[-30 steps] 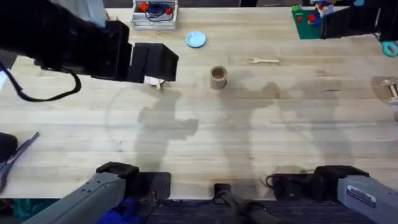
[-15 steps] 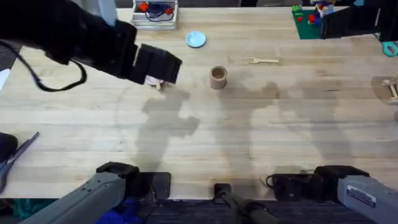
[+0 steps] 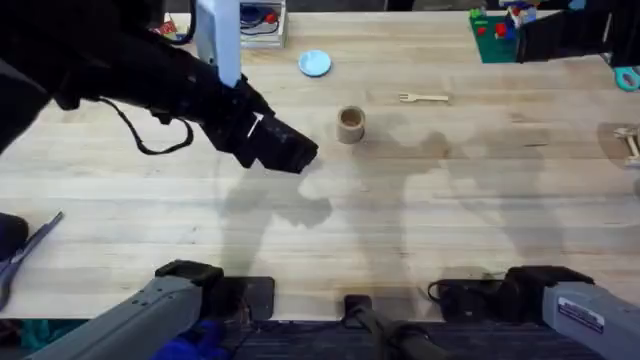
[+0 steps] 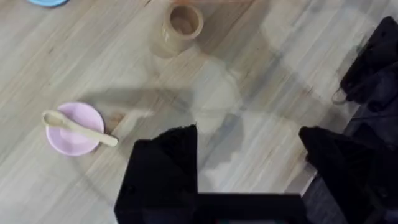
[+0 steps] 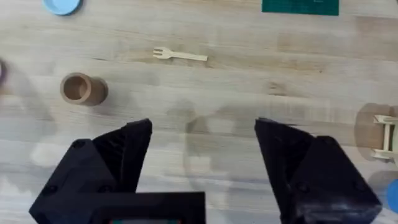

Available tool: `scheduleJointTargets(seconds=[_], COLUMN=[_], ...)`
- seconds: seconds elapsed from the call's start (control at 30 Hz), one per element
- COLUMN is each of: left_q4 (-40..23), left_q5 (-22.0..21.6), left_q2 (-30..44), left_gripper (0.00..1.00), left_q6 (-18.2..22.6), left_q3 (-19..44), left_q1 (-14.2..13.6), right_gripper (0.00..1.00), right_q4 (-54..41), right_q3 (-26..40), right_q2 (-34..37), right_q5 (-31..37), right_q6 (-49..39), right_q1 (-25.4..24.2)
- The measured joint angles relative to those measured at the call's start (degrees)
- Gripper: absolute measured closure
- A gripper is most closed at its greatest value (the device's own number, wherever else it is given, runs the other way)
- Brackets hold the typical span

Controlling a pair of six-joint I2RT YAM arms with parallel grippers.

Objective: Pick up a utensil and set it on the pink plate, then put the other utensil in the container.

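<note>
Table [image 3: 450, 200] beneath raised left end effector [image 4: 249, 155]

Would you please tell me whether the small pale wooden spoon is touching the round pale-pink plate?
Touching. The left wrist view shows the small pale wooden spoon lying across the round pale-pink plate, its handle end overhanging the rim.
</note>
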Motion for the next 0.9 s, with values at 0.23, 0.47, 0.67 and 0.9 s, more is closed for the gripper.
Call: scheduleJointTargets(seconds=[0.23, 0.47, 0.67, 0.9], left_q4=[-0.1, 0.7, 5.9, 11.5], left_q5=[2.2, 12.0, 22.0, 26.9], left_q2=[0.2, 0.2, 0.2, 0.2], left_gripper=[0.008, 0.006, 0.006, 0.008], left_q6=[10.5, 28.3, 38.2, 41.2], left_q3=[-0.1, -8.7, -16.0, -19.3], left_q1=[0.3, 12.7, 22.5, 23.9], right_gripper=[0.006, 0.005, 0.006, 0.005], right_q4=[0.0, 0.0, 0.0, 0.0], right_q3=[0.0, 0.0, 0.0, 0.0], right_q2=[0.0, 0.0, 0.0, 0.0], right_q5=[0.0, 0.0, 0.0, 0.0], right_q6=[0.0, 0.0, 0.0, -0.2], right_q1=[0.0, 0.0, 0.0, 0.0])
